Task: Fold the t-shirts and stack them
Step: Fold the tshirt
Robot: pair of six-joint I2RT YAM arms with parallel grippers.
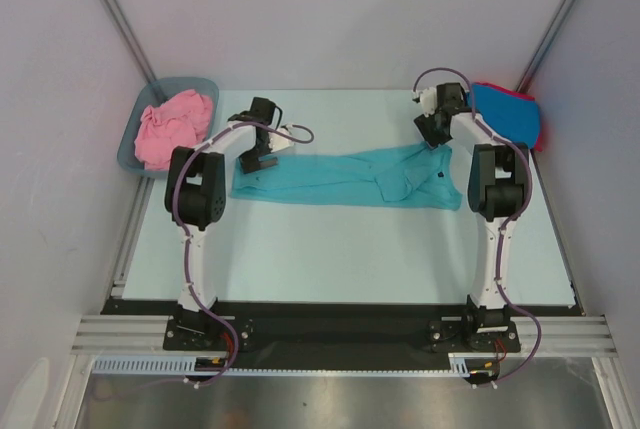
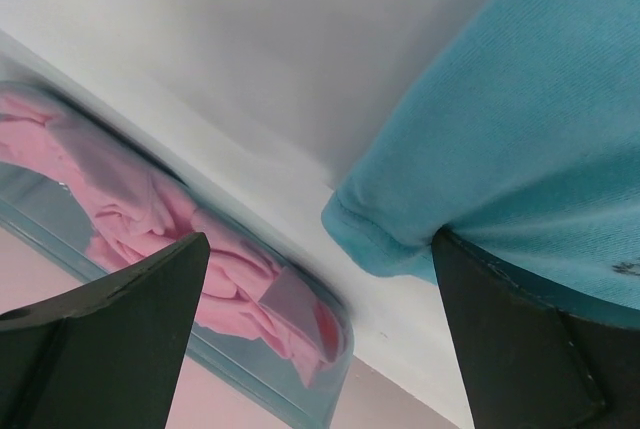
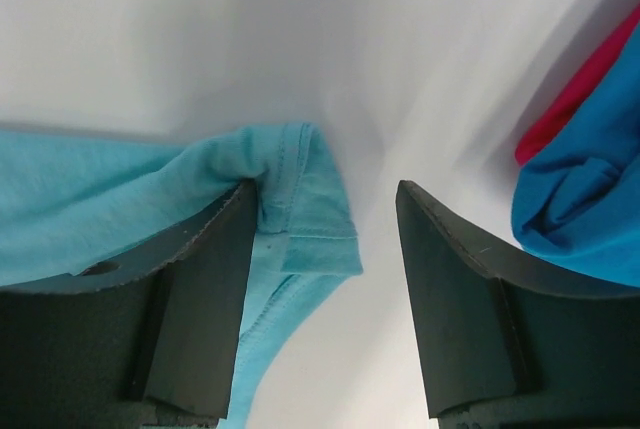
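While flat, teal t-shirt (image 1: 340, 177) crosswise (left-right)

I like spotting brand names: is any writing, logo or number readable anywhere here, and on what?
None readable anywhere: the teal shirt, pink shirt, blue shirt and tub carry no lettering.
A dark speck on the teal shirt in the left wrist view is too blurred to tell.

Bright, even light; soft-focus wrist close-ups.
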